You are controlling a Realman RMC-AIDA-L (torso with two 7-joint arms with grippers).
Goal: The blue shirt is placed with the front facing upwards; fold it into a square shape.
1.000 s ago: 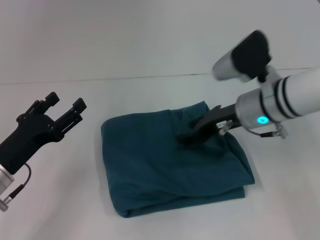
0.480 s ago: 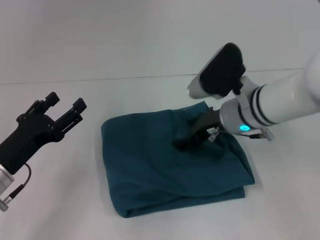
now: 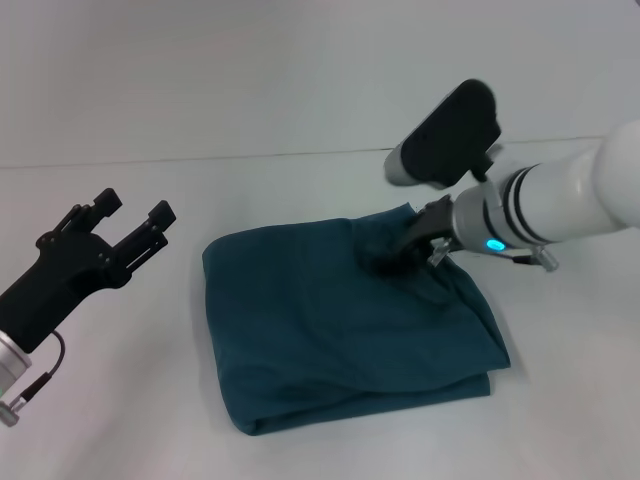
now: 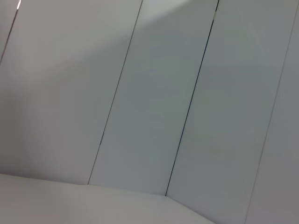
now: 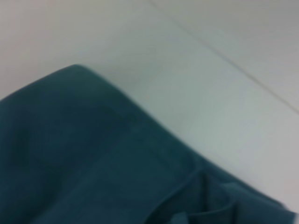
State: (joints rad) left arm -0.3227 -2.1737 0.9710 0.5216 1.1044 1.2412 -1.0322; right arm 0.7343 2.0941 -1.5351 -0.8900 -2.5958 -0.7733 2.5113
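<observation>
The blue shirt [image 3: 345, 325] lies folded into a rough square at the centre of the white counter [image 3: 120, 420], plain side up. The right gripper [image 3: 385, 258] sits low over the shirt's upper right part; whether its fingers are spread cannot be told. Compared with half a second earlier, it has barely moved. The left gripper [image 3: 130, 222] hangs at the left, fingers spread, holding nothing.

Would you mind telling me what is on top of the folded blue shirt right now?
Only the right tool is on the blue shirt, at its far edge. The tool tips merge with the dark fabric, so any pinched fold is hidden. The left tool hovers apart, open.
</observation>
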